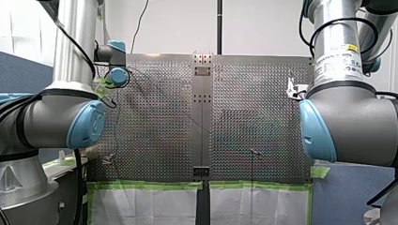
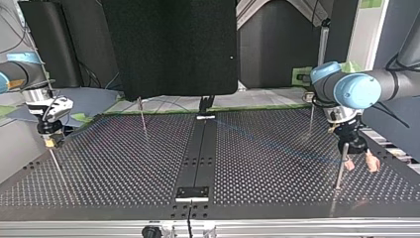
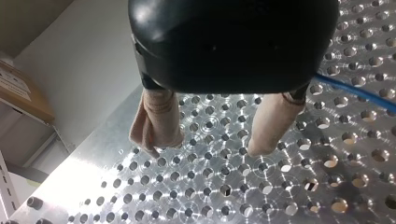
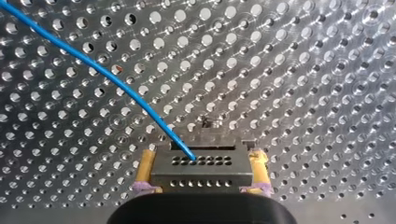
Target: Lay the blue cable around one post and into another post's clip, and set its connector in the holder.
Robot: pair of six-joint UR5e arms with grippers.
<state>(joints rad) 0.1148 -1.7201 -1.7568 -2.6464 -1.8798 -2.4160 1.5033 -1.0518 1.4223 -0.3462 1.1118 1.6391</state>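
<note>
Connector (image 4: 201, 173) held fast: my right gripper (image 4: 202, 157) has its yellow-padded fingers (image 4: 145, 165) closed on the sides of the dark, hole-studded block, low over the perforated surface (image 4: 303, 70). One blue cable (image 4: 116, 84) leaves the block's upper face and runs ahead of those fingers. It slants away to one side in a long, shallow curve, and that slant is its long axis.

Across the surface, my left gripper (image 3: 210, 148) hangs with its beige-padded fingers spread wide and nothing between them. The cable passes just outside one of these fingers, not in the gap. The left arm therefore looks the nearer one to take up the cable's free run, while the right has the end.

A thin post (image 2: 340, 166) stands just beside the left fingers. A second post, a third post (image 2: 142, 116) and a fourth post (image 2: 310, 119) stand well away from them. Counted: one cable, one connector, four posts clearly seen. Which post bears the clip, and where the holder sits, is too small to tell.
</note>
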